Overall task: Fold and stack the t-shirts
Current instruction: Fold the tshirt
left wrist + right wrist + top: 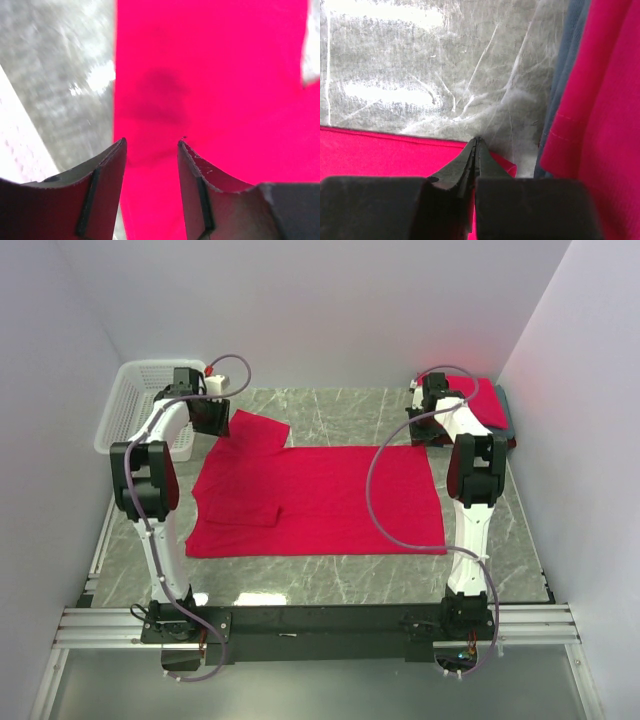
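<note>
This is a robotics lab test cell, not a home. Plain white panels (300,300) box in a grey marble-patterned tabletop (330,580) on three sides. Along the bottom of the frame, the cabled left arm (150,480) and right arm (475,470) are bolted to an aluminium rail (320,625).

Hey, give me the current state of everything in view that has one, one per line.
red t-shirt: spread flat, one sleeve folded in.
folded shirt stack: folded, piled at the far right corner.
basket: upright, far left.
left end effector: open, over the red t-shirt.
right end effector: shut at the red t-shirt's corner.
</note>
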Tool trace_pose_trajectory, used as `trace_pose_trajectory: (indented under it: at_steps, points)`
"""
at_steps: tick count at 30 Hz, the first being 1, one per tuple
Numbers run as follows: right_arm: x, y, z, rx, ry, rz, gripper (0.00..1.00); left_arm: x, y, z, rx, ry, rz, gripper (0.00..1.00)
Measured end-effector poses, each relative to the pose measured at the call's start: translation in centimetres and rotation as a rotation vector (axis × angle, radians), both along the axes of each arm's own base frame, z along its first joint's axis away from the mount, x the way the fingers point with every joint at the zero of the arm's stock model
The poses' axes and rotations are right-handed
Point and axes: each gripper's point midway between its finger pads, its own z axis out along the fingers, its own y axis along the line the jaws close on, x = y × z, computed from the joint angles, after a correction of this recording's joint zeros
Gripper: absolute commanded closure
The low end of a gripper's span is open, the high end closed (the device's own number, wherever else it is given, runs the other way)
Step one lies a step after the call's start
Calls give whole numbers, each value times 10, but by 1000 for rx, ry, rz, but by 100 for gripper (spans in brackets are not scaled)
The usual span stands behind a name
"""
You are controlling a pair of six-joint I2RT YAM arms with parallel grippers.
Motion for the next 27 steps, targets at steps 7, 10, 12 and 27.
trace_pose_trajectory:
  at_steps: [7, 10, 12, 27]
  points:
    - [0, 1, 0, 7, 0, 4, 100, 32, 7, -28, 20, -9, 40, 52]
    - [0, 2, 0, 10, 0, 6, 100, 34, 11, -42, 36, 10, 53, 52]
    - [0, 2, 0, 12, 1, 6, 100, 36, 13, -48, 51, 13, 60, 52]
    - [-1, 4, 0, 28, 4, 12, 100, 60, 14, -56, 83, -34, 68, 66]
